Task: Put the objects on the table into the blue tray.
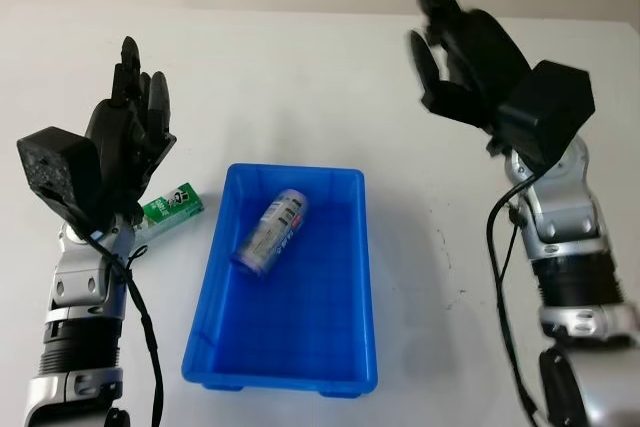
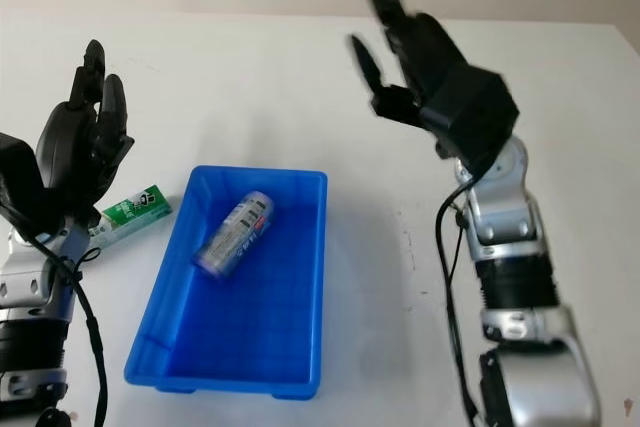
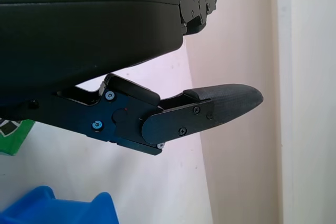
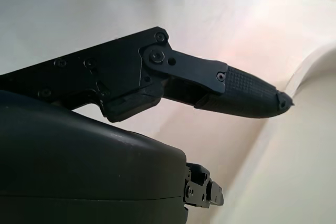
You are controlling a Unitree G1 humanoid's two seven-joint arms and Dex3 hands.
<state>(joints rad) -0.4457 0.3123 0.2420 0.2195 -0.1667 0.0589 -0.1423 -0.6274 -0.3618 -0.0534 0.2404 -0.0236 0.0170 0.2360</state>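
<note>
We see the green box (image 1: 173,206) lying on the table just left of the blue tray (image 1: 356,277), which already holds a can (image 1: 273,232). Our left hand (image 1: 130,137), open and empty, hovers right over the box's left end, far nearer than our open right hand (image 1: 465,52); the box's long axis runs toward the tray

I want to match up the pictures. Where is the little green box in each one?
Left eye view: the green box lies on the table between the left robot hand and the blue tray.
Right eye view: same spot, left of the tray.
Left wrist view: a green corner at the picture's edge.
Right wrist view: not in it.
Shared landmark: the blue tray.
</note>
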